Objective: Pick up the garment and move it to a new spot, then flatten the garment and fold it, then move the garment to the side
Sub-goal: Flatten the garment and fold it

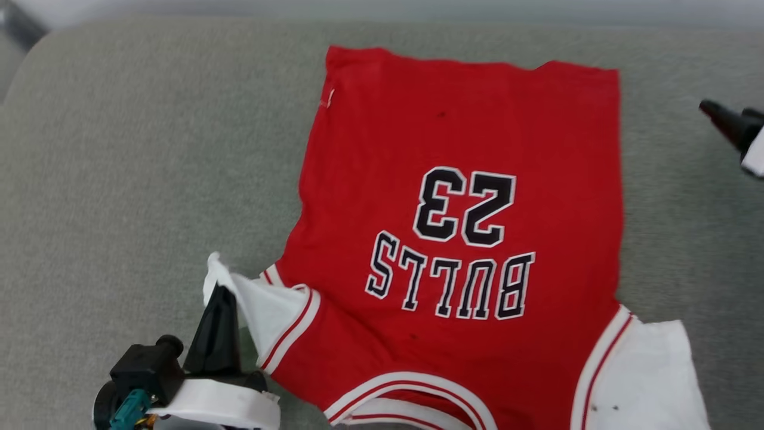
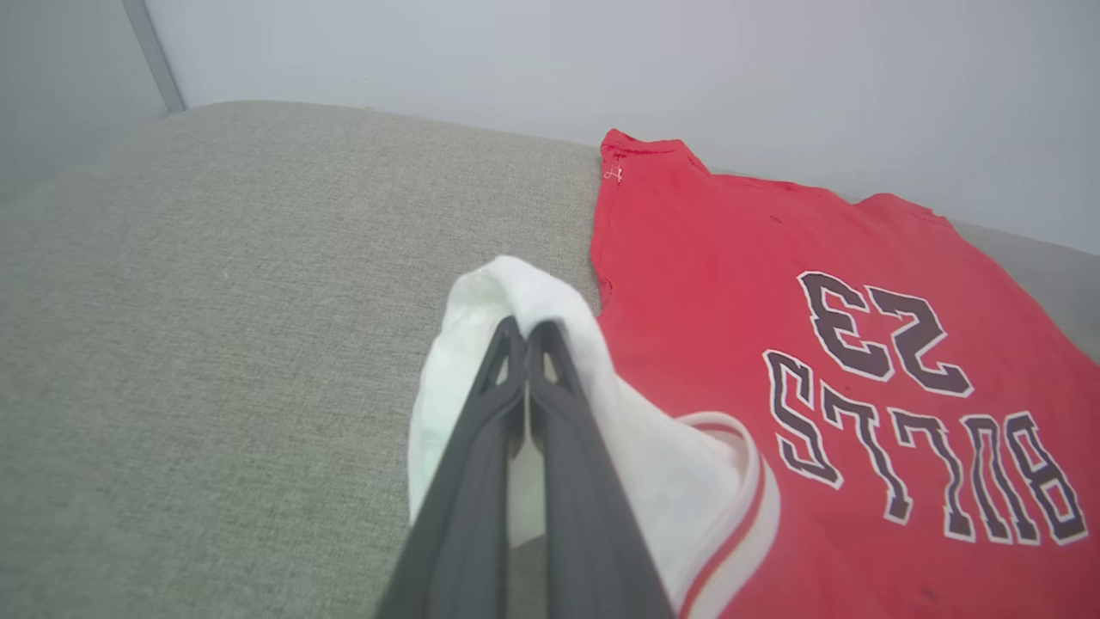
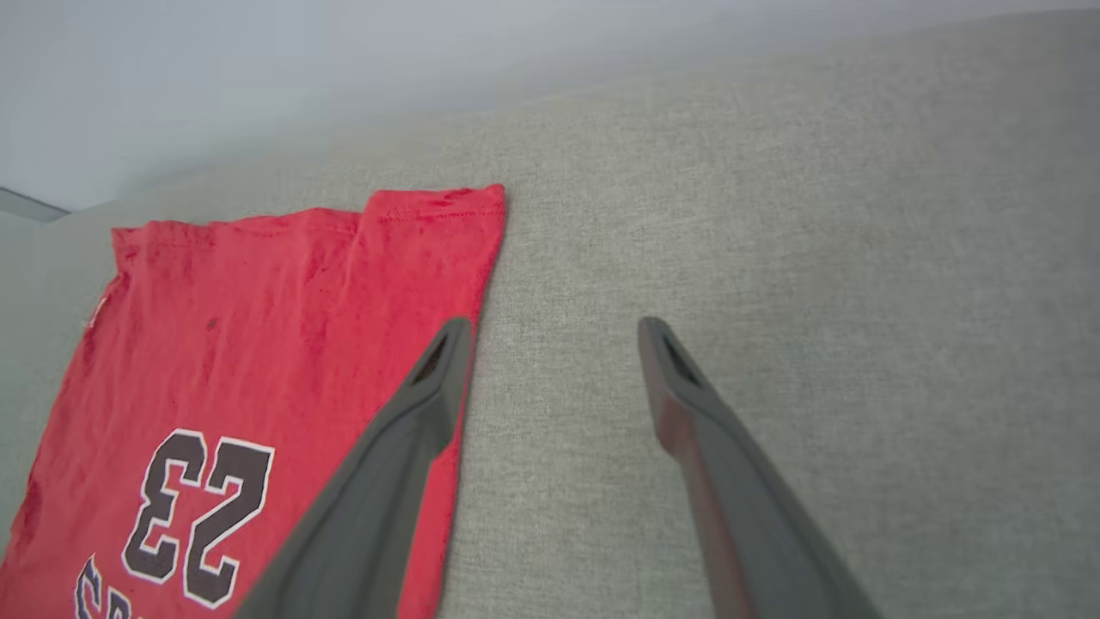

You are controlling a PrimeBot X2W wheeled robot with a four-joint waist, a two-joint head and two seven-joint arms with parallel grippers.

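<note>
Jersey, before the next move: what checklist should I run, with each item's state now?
1. Left gripper shut on the jersey by its left sleeve: ok.
2. Left sleeve lying flat: not ok, bunched and raised.
3. Right gripper open, holding nothing: ok.
4. Jersey body spread on the cushion, print up: ok.
5. Right sleeve flat: cannot tell, cut off at the head view's edge.
</note>
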